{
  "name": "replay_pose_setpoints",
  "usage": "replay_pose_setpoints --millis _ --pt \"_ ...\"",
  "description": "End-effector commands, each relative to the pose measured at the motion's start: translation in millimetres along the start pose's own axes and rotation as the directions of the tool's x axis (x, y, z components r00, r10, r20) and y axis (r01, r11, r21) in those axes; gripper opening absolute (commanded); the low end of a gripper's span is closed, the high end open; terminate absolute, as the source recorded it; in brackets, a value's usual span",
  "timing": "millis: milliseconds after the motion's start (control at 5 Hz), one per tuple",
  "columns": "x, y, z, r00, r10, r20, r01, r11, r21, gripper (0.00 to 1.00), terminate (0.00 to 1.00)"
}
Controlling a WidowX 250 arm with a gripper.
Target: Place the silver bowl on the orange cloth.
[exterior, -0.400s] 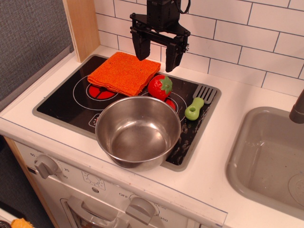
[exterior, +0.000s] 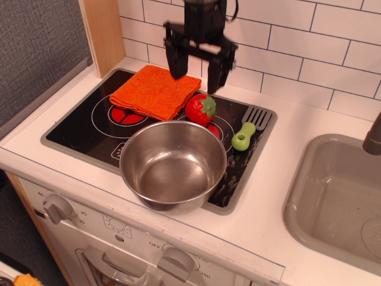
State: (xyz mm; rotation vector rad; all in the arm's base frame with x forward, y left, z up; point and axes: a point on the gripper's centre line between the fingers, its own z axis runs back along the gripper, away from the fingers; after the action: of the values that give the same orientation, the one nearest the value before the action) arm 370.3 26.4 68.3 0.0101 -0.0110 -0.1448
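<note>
The silver bowl (exterior: pixel 173 165) stands upright and empty on the front right of the black stovetop (exterior: pixel 83 128). The orange cloth (exterior: pixel 156 90) lies folded flat on the back left burner, apart from the bowl. My gripper (exterior: pixel 198 75) hangs open and empty above the back of the stove, over the cloth's right corner and behind the bowl. Its two black fingers (exterior: pixel 177 61) are spread wide and slightly blurred.
A red toy strawberry (exterior: pixel 200 109) sits between cloth and bowl. A green-handled grey toy spatula (exterior: pixel 249 128) lies at the stove's right edge. A grey sink (exterior: pixel 333 196) is at the right, a white tiled wall behind, a wooden post (exterior: pixel 104 33) at the back left.
The gripper has shifted very slightly, appearing a little blurred. The bowl, cloth and strawberry have not moved.
</note>
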Motion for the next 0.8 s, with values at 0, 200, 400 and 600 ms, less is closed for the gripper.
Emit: replay_pose_setpoints --millis 0,200,400,600 --pt "-52.7 6.9 31.2 0.993 0.028 0.115 -0.028 1.0 0.005 1.0 0.0" --pt "-80.6 6.8 23.2 0.996 0.02 0.085 -0.021 1.0 0.014 1.0 0.0" --pt "-103.1 6.5 -5.8 1.0 0.024 -0.01 -0.023 0.998 0.05 1.0 0.0" --pt "-107.7 10.1 -31.1 0.996 0.046 -0.075 -0.04 0.996 0.081 1.0 0.0"
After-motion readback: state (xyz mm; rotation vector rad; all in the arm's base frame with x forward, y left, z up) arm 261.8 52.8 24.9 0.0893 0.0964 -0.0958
